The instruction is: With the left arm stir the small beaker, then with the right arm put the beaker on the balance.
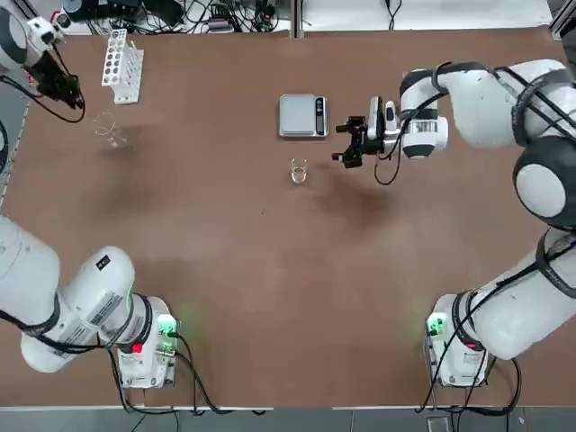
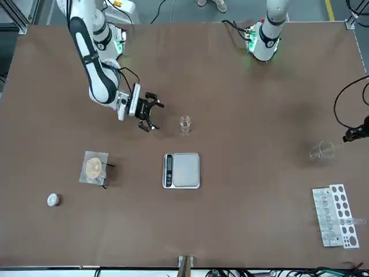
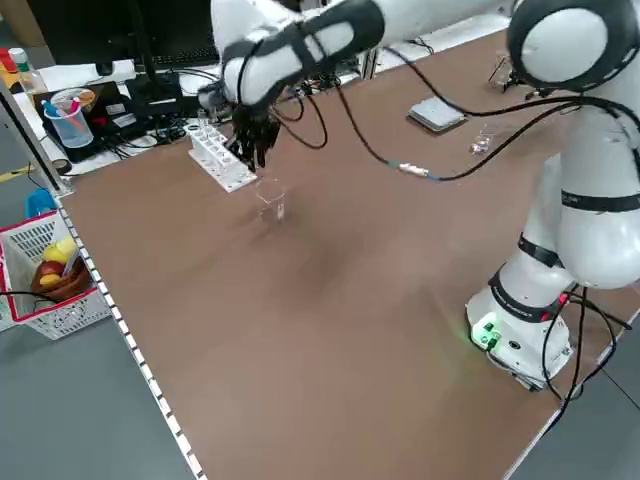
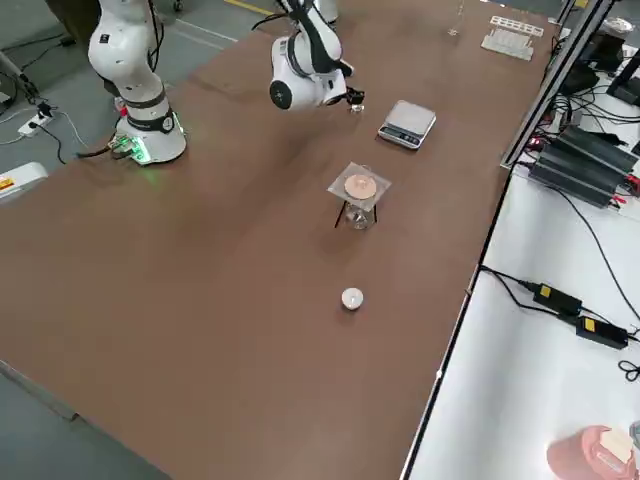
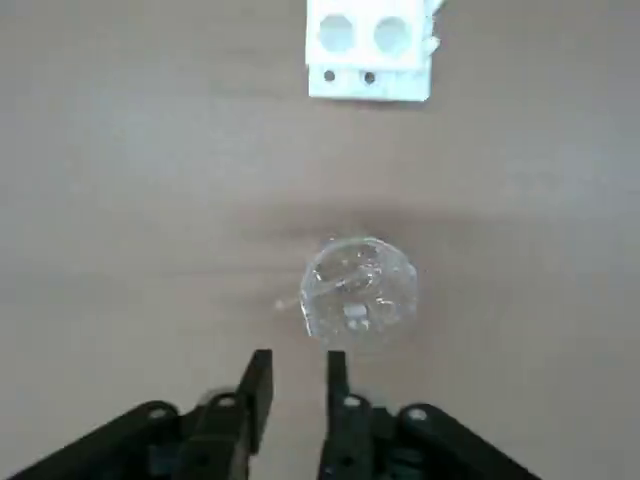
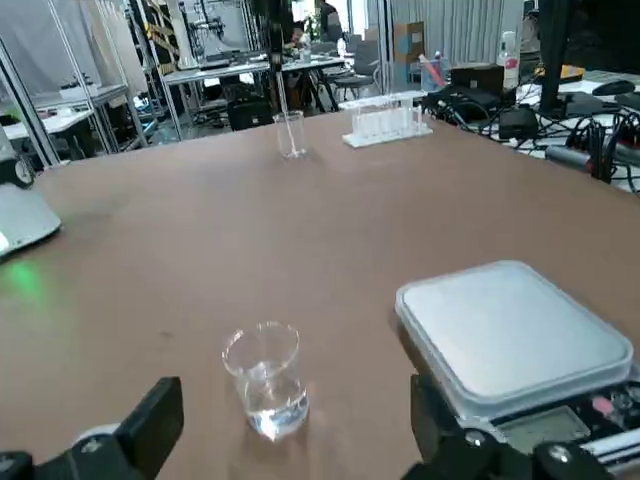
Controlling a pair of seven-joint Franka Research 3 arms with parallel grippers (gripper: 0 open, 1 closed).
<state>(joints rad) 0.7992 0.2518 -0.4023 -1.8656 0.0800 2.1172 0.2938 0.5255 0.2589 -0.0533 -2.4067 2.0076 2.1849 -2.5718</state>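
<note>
The small beaker (image 1: 298, 170) is a tiny clear glass standing on the brown table, just in front of the balance (image 1: 303, 115) with its silver pan. My right gripper (image 1: 349, 144) hovers low beside the beaker, on the robot's right of it. It is open, and in the right wrist view the beaker (image 6: 265, 378) stands ahead between the wide-spread fingers (image 6: 150, 430). My left gripper (image 1: 68, 95) is at the far left back corner, above and beside a larger glass vessel (image 5: 357, 285). Its fingers (image 5: 262, 378) stand slightly apart with nothing between them.
A white test-tube rack (image 1: 121, 65) stands behind the larger glass vessel (image 1: 110, 130), which holds a thin rod. A glass under a square cover (image 2: 95, 168) and a small white-capped bottle (image 2: 53, 199) sit on the robot's far right. Cables run along the back edge.
</note>
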